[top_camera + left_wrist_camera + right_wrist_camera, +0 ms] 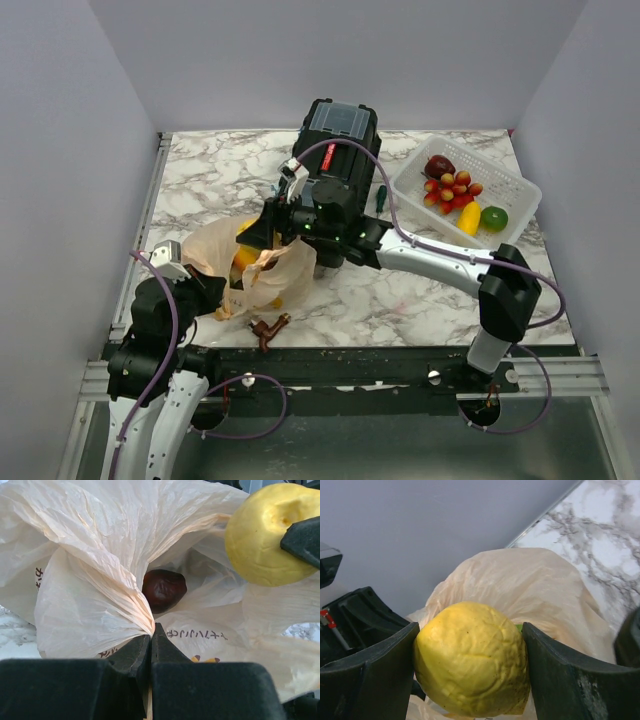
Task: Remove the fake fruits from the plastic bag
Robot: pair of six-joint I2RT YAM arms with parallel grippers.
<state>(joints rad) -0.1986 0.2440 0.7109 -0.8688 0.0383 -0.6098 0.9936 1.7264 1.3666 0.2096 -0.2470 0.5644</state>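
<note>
**Right gripper (470, 667) clamps a yellow fruit (470, 655) at the mouth of the bag (90, 555); left gripper (151, 645) pinches the plastic**

Right gripper first: its two dark fingers (375, 675) press on opposite sides of the round, dimpled yellow fruit, which fills the gap between them, so the grasp is firm and wide. The right wrist view shows the fruit in front of the bag's pale peach plastic, which rises behind and below it. From the left wrist camera, the same fruit sits at the upper right, above the bag's rim, with one black finger across its side. Whether its underside touches the plastic cannot be told.

The left gripper is clenched tight, its jaws meeting on a gathered fold of the bag's near edge. Just beyond those jaws the bag gapes open, and a dark purple fruit (164, 589) lies deep inside, between folds of film and well below the yellow one.

From above, the bag sits on the near left part of the marble table (420, 290), with the left gripper at its near side and the right arm reaching across to it from the right.

At the far right, well apart from both grippers, a white basket (520, 180) holds a dark red fruit (439, 165), a grape cluster (452, 190), a long yellow fruit (469, 217) and a green fruit (494, 217). A black toolbox (335, 135) stands at the far middle, and a green-handled screwdriver (380, 197) lies between it and the basket.
</note>
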